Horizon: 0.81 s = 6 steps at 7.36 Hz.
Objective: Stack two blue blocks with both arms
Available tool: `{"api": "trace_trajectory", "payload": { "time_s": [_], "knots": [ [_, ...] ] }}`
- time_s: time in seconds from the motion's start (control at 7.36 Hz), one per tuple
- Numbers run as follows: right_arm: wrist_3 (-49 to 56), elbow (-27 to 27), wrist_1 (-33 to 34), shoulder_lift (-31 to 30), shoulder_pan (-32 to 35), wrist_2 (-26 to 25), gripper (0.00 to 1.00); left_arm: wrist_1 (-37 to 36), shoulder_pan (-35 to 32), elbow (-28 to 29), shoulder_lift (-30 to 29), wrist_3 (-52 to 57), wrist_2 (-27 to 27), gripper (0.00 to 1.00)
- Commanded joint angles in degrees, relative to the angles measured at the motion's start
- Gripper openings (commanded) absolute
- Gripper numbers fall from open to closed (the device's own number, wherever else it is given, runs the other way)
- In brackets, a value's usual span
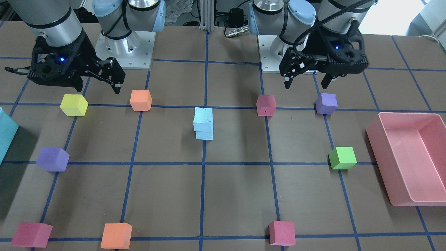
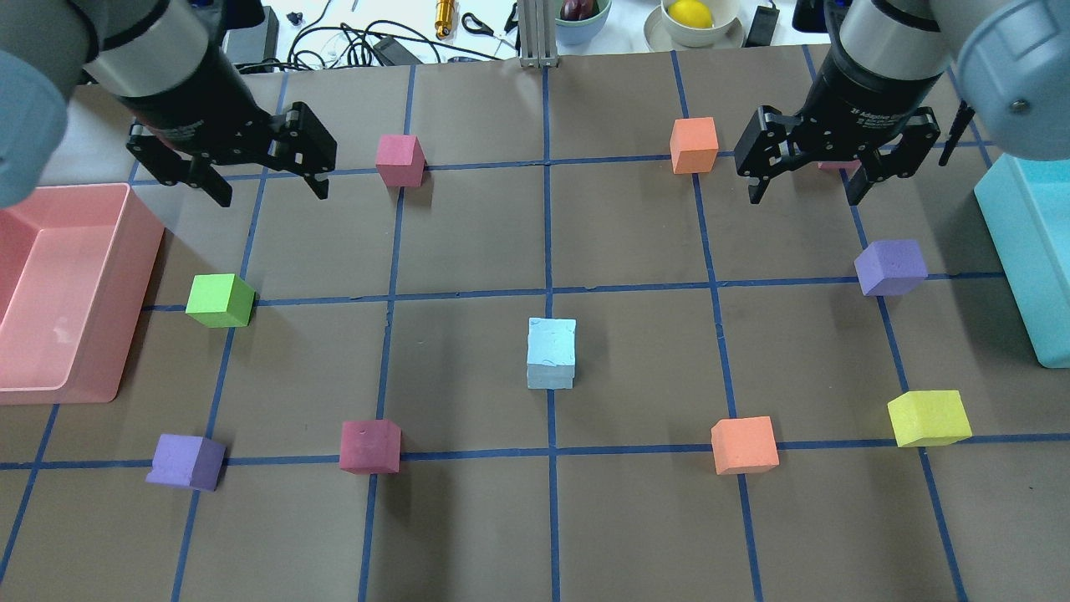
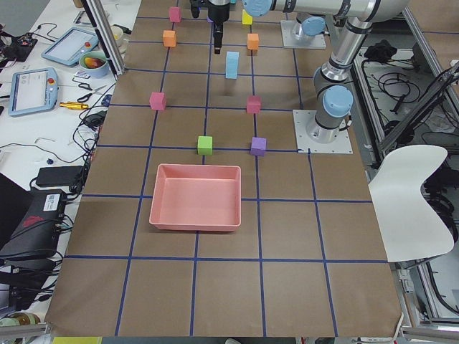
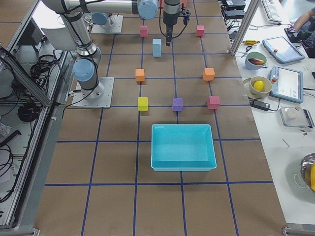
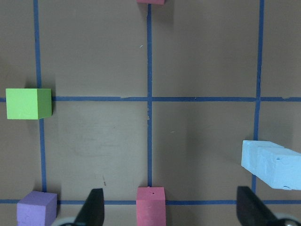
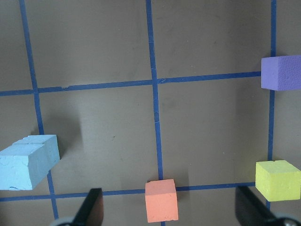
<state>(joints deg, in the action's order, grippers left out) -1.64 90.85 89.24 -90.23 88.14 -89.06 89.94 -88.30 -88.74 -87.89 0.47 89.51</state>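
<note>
The two blue blocks [image 1: 203, 123] stand stacked one on the other at the table's middle, the upper one slightly offset. The stack also shows in the overhead view [image 2: 552, 353], at the right edge of the left wrist view [image 5: 273, 165] and at the left edge of the right wrist view [image 6: 28, 161]. My left gripper [image 2: 272, 194] is open and empty, raised over the far left of the table, well away from the stack; it also shows in the front view [image 1: 306, 83]. My right gripper [image 2: 805, 196] is open and empty, raised at the far right [image 1: 95, 87].
A pink bin [image 2: 142, 251] stands at the left edge and a teal bin [image 2: 1024, 251] at the right edge. Single cubes lie around the stack: green [image 2: 220, 300], magenta [image 2: 369, 446], purple [image 2: 891, 267], orange [image 2: 744, 445], yellow [image 2: 929, 417] and others.
</note>
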Motion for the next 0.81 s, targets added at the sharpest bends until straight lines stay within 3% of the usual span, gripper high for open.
{"api": "trace_trajectory", "payload": {
  "time_s": [0.0, 0.68],
  "knots": [
    [0.32, 0.03, 0.05, 0.05, -0.07, 0.03, 1.0, 0.67, 1.12, -0.11, 0.61, 2.19, 0.58, 1.0],
    [0.32, 0.03, 0.05, 0.14, 0.02, 0.11, 1.0, 0.41, 0.5, 0.59, 0.27, -0.82, 0.23, 1.0]
  ]
}}
